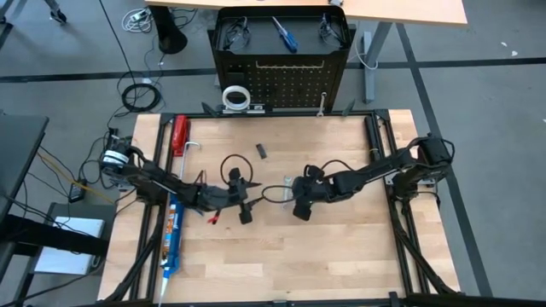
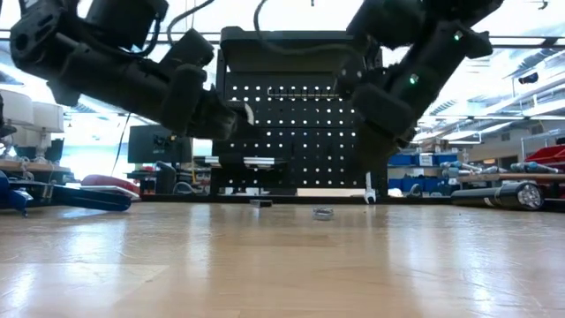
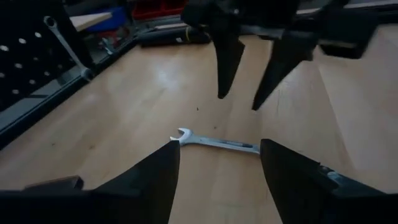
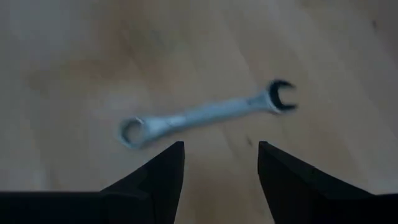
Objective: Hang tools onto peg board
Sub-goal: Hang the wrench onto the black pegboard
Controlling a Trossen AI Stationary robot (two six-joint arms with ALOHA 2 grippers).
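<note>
A silver wrench [image 4: 205, 115] lies flat on the wooden table [image 1: 341, 247], between my two grippers; the left wrist view shows this wrench [image 3: 214, 143] too. My left gripper [image 3: 219, 142] is open, raised and close to level, its fingers on either side of the wrench's line without touching it. My right gripper [image 4: 221, 144] is open and slants down above the wrench, clear of it. The peg board [image 1: 294, 81] stands at the table's far edge. On it hang a second wrench [image 3: 65, 43] and a white tape roll [image 1: 236, 96].
A red-handled tool [image 1: 179, 135] and a blue caulking gun [image 1: 171, 239] lie along the table's left side. A small dark tool [image 1: 262, 151] rests near the middle. Glasses [image 1: 235, 34] and a blue-handled screwdriver [image 1: 284, 34] sit at the peg board's top.
</note>
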